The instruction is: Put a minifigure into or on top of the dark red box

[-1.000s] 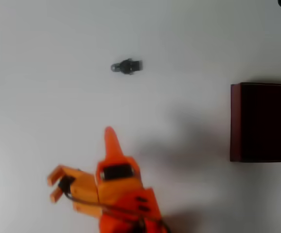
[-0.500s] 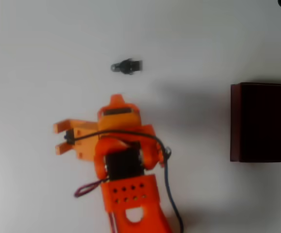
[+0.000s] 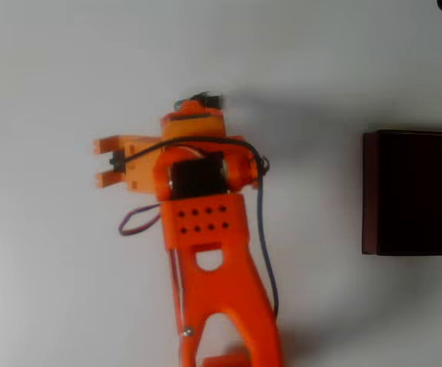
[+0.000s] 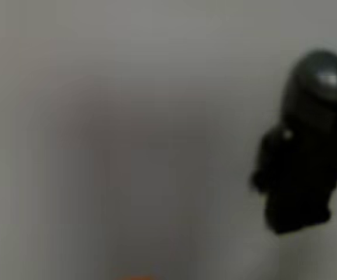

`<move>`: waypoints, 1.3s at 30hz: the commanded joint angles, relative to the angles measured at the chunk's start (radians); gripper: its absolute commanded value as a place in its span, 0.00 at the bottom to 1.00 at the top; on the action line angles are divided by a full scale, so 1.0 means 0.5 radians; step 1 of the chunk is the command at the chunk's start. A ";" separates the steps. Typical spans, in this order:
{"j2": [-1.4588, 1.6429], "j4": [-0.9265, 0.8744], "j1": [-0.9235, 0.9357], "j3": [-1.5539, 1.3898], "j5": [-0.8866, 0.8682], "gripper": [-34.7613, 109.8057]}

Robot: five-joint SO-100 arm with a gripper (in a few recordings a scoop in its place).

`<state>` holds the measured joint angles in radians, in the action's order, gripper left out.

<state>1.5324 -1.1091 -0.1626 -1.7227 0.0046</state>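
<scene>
Now you're in the reach step: the gripper point(image 3: 193, 115) hangs over the minifigure point(image 3: 206, 99) at upper centre of the overhead view, jaws hidden, so I can't tell their state. Next, centre and descend. The dark red box point(image 3: 414, 191) waits right on the plain white table point(image 3: 53, 61).

In the overhead view the orange arm point(image 3: 217, 290) reached up from the bottom edge toward the upper middle of the picture, its forked link below and a perforated plate above it. A dark motor sat in the wrist, with a black cable looping over it and a blue wire trailing down the right side. The gripper point(image 3: 193, 115) pointed away toward the top, seen from behind; a side bracket jutted left. Whether its jaws stood apart or together could not be told.
</scene>
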 commanded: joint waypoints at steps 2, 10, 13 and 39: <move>-0.098 -0.117 0.034 0.322 0.083 0.40; -0.402 -0.202 0.040 0.693 0.120 0.40; -0.479 -0.209 0.052 0.755 0.144 0.40; -0.850 -0.276 0.101 1.031 0.215 0.40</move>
<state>1.0937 -1.2195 -0.0966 -1.2640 0.0920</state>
